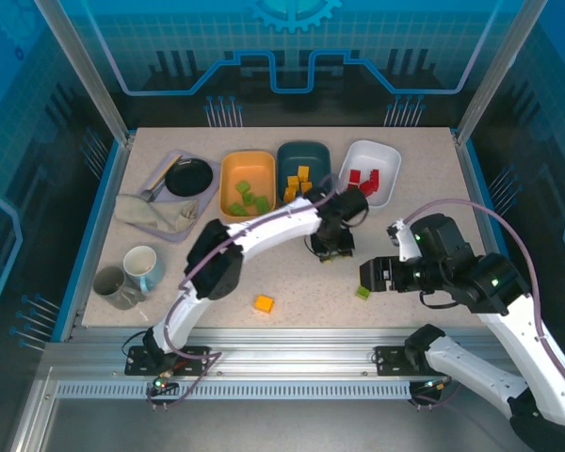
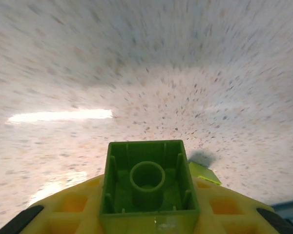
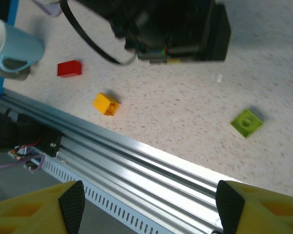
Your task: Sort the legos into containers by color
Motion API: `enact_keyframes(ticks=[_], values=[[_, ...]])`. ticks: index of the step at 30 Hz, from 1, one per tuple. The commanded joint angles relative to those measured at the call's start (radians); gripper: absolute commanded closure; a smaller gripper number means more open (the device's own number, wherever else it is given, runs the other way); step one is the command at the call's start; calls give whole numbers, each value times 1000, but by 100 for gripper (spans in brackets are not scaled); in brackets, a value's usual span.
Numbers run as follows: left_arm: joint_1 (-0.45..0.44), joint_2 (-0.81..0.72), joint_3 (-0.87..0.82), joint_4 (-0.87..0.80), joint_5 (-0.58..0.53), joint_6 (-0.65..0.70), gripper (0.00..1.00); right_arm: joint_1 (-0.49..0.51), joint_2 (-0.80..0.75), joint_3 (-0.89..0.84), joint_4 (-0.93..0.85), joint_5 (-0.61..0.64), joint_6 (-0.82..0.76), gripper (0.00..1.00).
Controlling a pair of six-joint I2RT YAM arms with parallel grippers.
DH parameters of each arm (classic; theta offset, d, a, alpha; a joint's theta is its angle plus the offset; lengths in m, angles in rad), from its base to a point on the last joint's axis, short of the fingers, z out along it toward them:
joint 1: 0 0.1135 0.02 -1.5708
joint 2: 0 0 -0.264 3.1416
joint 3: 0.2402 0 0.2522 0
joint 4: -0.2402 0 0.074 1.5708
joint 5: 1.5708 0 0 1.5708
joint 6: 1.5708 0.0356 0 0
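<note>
Speckled tabletop [image 2: 185,73] below; green lego [image 2: 149,187] clamped inside left pincer [image 2: 149,217].

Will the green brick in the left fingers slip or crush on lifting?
The small green plastic brick shows a hollow, ribbed underside: probably light and stiff, unlikely to crush. Its smooth walls might slip, though the left fingers grip it squarely.

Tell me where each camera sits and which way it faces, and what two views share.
Top external: above and behind the arms, looking down on the table; both arms show.
Left wrist: on the left arm, close above the table; left gripper shut on a green brick.
Right wrist: on the right arm, facing the table's near edge; open right gripper at the bottom.
Shared: top and right wrist views both show the yellow brick.
</note>
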Motion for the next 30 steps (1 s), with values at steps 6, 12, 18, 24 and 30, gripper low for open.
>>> enact_keyframes(ticks=[6,12,18,24,30], values=[[233,-215,-159,-14,-61,119,69,238,185,63,268,96,-48,26],[401,-221,-164,6,-70,181,69,285,371,101,459,76,-65,25],[527,-132,-80,13,-60,233,68,270,554,190,575,99,-100,24],[600,0,59,15,-41,276,68,176,680,214,776,100,-85,22],[625,130,181,52,-11,295,67,79,816,283,828,79,-36,22]])
